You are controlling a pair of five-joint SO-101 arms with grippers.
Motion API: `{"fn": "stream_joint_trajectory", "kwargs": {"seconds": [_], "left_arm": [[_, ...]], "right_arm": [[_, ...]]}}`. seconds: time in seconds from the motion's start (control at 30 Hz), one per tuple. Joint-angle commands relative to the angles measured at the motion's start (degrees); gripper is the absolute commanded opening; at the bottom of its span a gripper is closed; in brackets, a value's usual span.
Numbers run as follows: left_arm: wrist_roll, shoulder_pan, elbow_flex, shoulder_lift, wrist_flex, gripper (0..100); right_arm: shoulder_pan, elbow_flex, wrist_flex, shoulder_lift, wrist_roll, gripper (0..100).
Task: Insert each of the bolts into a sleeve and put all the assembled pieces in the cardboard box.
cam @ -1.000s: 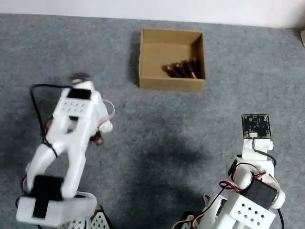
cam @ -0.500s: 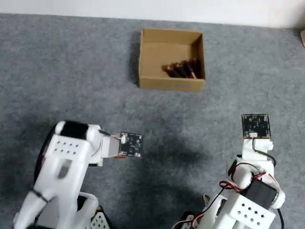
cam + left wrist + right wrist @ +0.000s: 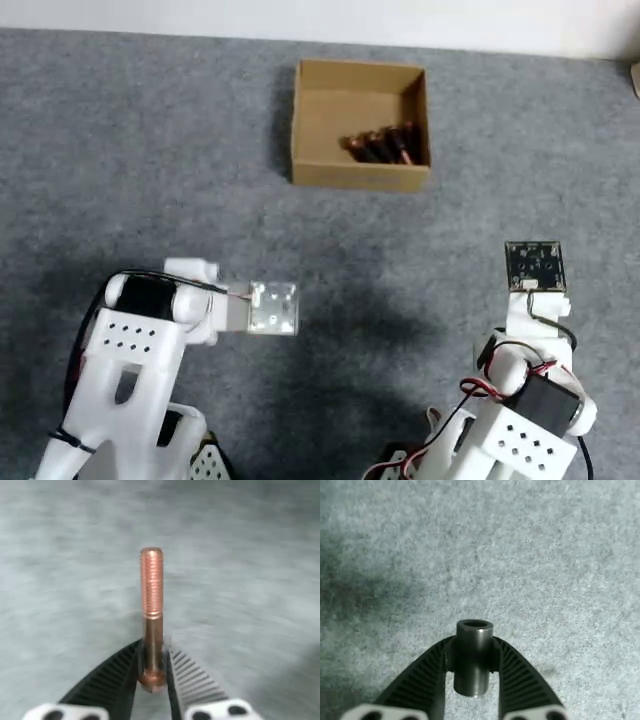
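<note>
My left gripper point(image 3: 152, 667) is shut on a copper bolt point(image 3: 151, 600), gripped near its head with the threaded end sticking out past the fingertips, above grey carpet. My right gripper point(image 3: 472, 662) is shut on a dark metal sleeve point(image 3: 472, 655), held with its open bore showing at the end. In the high view the left arm point(image 3: 150, 340) stands at the lower left and the right arm point(image 3: 530, 390) at the lower right. The cardboard box point(image 3: 312, 170) sits at the far middle and holds several assembled copper pieces point(image 3: 385, 145).
Grey carpet point(image 3: 400, 260) covers the whole work surface between the arms and the box. A pale wall strip runs along the far edge.
The left arm pulled back from the far left and swung toward the middle, its wrist now pointing right. The right arm has barely moved.
</note>
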State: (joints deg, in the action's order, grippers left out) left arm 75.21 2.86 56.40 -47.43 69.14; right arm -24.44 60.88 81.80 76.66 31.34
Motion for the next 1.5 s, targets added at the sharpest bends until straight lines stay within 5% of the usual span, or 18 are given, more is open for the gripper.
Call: {"fn": "stream_joint_trajectory", "kwargs": {"seconds": [0.0, 0.23, 0.37, 0.57, 0.63, 0.8, 1.03, 1.17, 1.3, 1.47], "left_arm": [[-25.85, -1.1, 2.07, -1.27, -13.71, 1], [-65.41, -1.1, 6.2, -1.27, -22.51, 1], [-81.49, -1.1, 6.2, -1.54, -22.33, 1], [-87.03, -2.33, 6.29, -1.71, -25.23, 1], [-88.62, -7.87, 6.64, -1.71, -28.13, 1], [-104.09, -15.78, 11.91, -1.45, -37.63, 1], [-103.3, -14.37, 21.85, -1.8, -50.2, 1], [-116.13, -16.13, 22.9, -1.8, -54.07, 1], [-142.68, -22.29, 22.81, -1.27, -55.82, 1], [-142.51, -22.55, 23.34, -1.27, -57.93, 1]], "right_arm": [[0.31, -0.48, -0.22, 0.57, -0.7, 0.5], [0.13, -0.4, -0.13, 0.57, -0.7, 0.5], [-1.98, -0.31, -0.13, 0.57, -0.53, 0.5], [-1.98, -0.31, -0.13, 0.57, -0.62, 0.5], [-1.89, -0.31, -0.22, 0.57, -0.62, 0.5], [-1.89, -0.31, -0.22, 0.57, -0.62, 0.5], [-2.15, -0.31, -0.22, 0.57, -0.62, 0.5], [-1.8, -0.31, -0.22, 0.57, -0.62, 0.5], [-1.8, -0.31, -0.22, 0.57, -0.62, 0.5], [-1.98, -0.31, -0.22, 0.57, -0.7, 0.5]]}}
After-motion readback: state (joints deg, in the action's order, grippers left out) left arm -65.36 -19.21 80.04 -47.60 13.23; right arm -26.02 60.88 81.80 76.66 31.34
